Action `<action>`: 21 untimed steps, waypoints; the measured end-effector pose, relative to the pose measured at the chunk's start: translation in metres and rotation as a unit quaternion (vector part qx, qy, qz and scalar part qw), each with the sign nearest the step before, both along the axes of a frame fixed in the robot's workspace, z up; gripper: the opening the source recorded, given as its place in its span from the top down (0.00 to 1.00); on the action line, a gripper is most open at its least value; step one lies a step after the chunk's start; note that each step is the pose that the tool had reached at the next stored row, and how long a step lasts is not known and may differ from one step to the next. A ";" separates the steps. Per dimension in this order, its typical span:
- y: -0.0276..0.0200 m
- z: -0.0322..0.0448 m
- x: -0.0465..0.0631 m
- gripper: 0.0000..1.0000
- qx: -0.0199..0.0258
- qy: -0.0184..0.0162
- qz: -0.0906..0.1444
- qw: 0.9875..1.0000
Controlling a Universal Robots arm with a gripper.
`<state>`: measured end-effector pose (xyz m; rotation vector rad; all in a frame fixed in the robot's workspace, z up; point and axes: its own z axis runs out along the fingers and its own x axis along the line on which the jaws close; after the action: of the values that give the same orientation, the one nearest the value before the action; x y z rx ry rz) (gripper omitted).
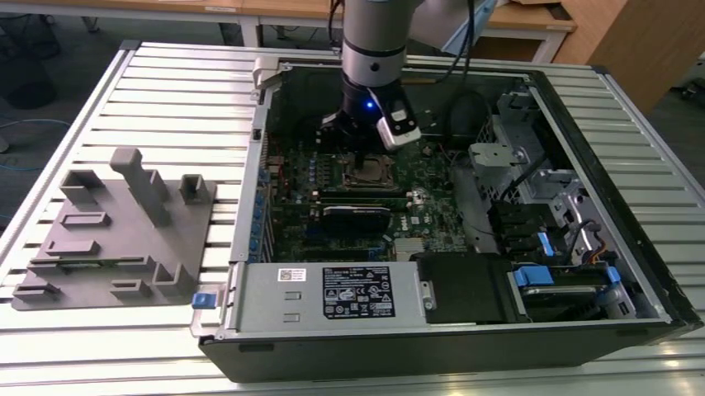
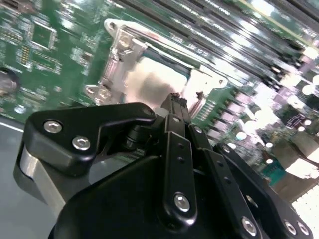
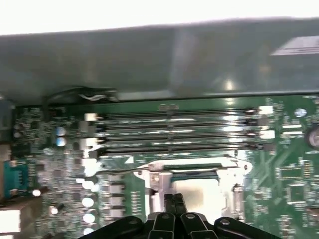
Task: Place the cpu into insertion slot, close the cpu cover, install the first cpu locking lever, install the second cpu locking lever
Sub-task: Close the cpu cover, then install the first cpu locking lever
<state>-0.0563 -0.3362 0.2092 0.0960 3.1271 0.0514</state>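
My black hand (image 2: 175,99), clenched on nothing, hovers just above the small square silvery-grey cpu (image 2: 149,82), seated in the metal-rimmed insertion slot (image 1: 369,173). I would push the thin wire locking lever (image 3: 134,169) slowly and squarely, keeping clear of the green motherboard (image 3: 60,154).

Gripper (image 3: 174,198) with fingertips together over pale cpu (image 3: 202,191) in metal-rimmed slot (image 3: 152,181), thin lever (image 3: 144,167) beside four memory slots (image 3: 174,130), green board (image 3: 289,169), grey case wall (image 3: 149,64)
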 end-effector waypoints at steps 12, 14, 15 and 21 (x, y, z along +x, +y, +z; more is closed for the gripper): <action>0.0000 0.0052 0.012 0.89 0.000 0.000 0.000 1.000; 0.0000 0.0053 0.012 0.89 0.000 0.000 0.000 1.000; 0.0000 0.0054 0.012 0.89 0.000 0.000 0.000 1.000; -0.0001 0.0081 0.012 0.89 0.000 0.000 0.000 1.000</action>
<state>-0.0441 -0.3363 0.2173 0.0959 3.1272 0.0510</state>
